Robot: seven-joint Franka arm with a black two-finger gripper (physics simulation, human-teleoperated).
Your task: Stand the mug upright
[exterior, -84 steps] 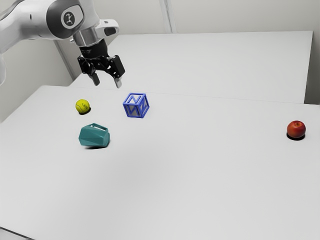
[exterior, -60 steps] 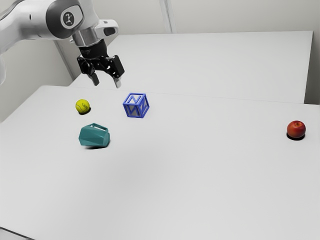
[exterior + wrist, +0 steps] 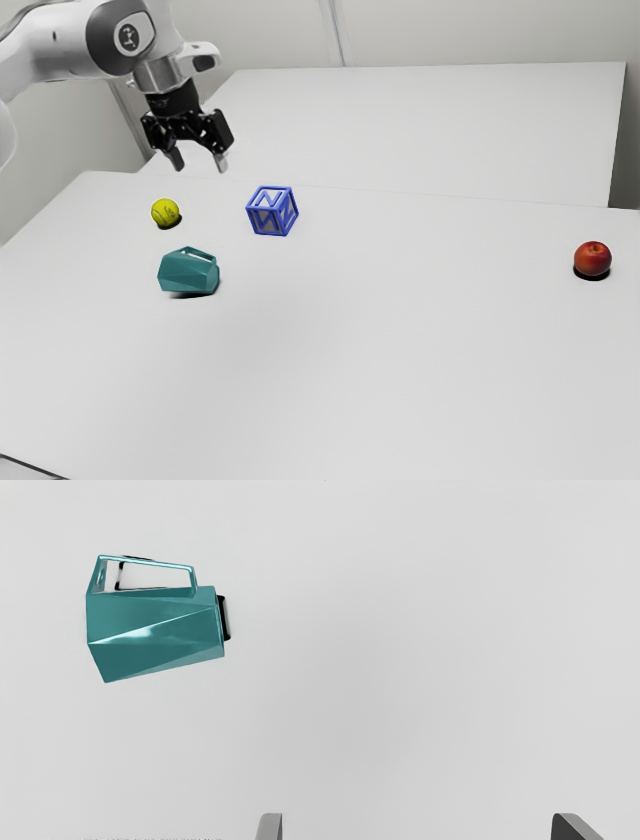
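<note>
Lying on its side, the mug point(image 3: 188, 274) is resting near, at the exterior view's left, on the table point(image 3: 380, 370). The apple point(image 3: 592, 259) is sitting well to the exterior view's right. Farther back, the block point(image 3: 267, 215) and ball point(image 3: 165, 212) are sitting apart. Above, the gripper point(image 3: 200, 164) is hovering, fingers standing wide apart, holding nothing.

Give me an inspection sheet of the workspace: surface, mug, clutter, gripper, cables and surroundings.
Surface: table white, no spills or marks seen.
Job's things: mug teal, lying on its side, not yet upright.
Clutter: ball and blue block near the mug; apple well apart, toward the exterior view's right.
Gripper: gripper open, holding nothing, raised above the table.
Cables: nothing seen.
Surroundings: pale walls behind.
</note>
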